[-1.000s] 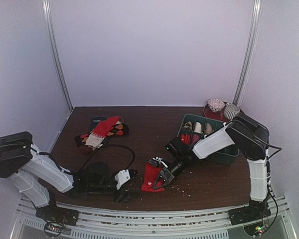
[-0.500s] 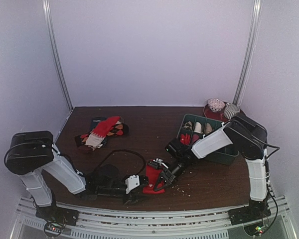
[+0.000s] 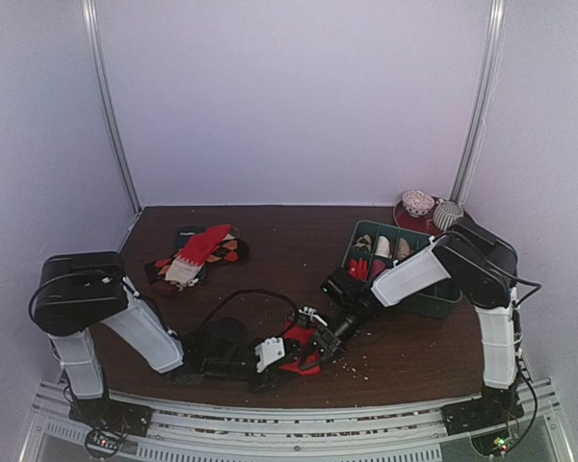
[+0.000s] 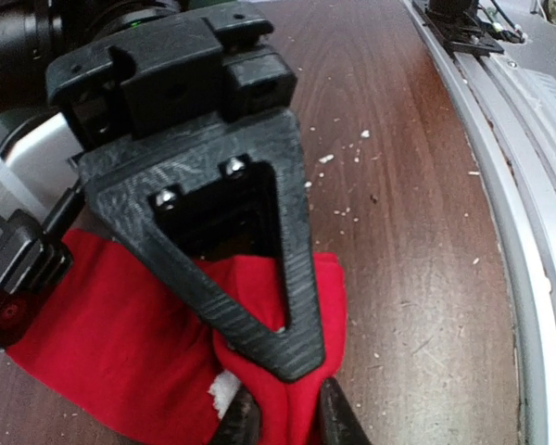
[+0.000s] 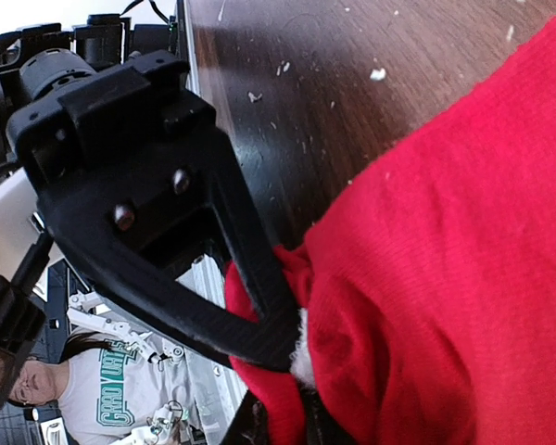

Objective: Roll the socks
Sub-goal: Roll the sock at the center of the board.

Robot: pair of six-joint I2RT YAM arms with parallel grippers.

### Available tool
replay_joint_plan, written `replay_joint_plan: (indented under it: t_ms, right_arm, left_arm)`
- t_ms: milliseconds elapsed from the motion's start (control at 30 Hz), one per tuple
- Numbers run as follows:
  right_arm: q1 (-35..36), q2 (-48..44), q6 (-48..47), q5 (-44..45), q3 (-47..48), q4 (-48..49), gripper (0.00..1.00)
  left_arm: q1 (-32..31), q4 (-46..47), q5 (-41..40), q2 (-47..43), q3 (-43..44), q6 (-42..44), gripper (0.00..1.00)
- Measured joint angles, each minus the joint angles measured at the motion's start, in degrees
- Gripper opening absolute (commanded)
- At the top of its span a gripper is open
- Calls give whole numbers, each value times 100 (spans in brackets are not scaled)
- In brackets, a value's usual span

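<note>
Both grippers meet on one bright red knit sock (image 3: 302, 364), which lies crumpled on the dark brown wooden table (image 3: 289, 241) near its front edge, between the two arms. The left gripper (image 4: 283, 422) has its fingers pressed onto a fold of the red cloth. The right gripper (image 5: 283, 419), touching the left one, is clamped on the same bunched end.

The red sock (image 3: 301, 362) lay at the near middle of the scene, a bright knit piece partly spread flat, its far part running toward the back. Its near end was gathered up into a thick, crumpled fold, with a small patch of white (image 4: 224, 394) showing in the crease. A heap of other socks (image 3: 197, 252), red, white and dark, lay far left, well apart.
</note>
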Motion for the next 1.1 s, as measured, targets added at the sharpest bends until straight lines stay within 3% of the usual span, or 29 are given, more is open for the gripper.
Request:
replay_joint_plan:
  t_ms: [67,167,333,433,767,900,1100]
  right_arm:
    - [-17,-2,2,-22,-15,0,12]
    - [-37,-20,-13,-57,-52,2,13]
    - [-42,-92,-175,-63,-120,33,25]
    - [-44,-404,-236,153,-389,273,38]
    - [-55,-2754,-361,1834,-2175,1985,44]
    - [323,-3460,-1239,2833,-2732,2465,49]
    - [1082,-3475,-2717,4223,-2702,2557,51]
  left_arm:
    - [-4,-116,-4,2,61,-44,0]
    - [-7,-151,-11,0,74,-109,0]
    - [-9,-254,-26,-20,107,-422,0]
    - [11,-483,39,-70,203,-802,0]
    - [844,-2020,1515,-227,793,-2052,0]
    - [1110,-2640,2271,-68,1180,-2277,0]
    - [1346,-3250,2970,170,1556,-2389,0]
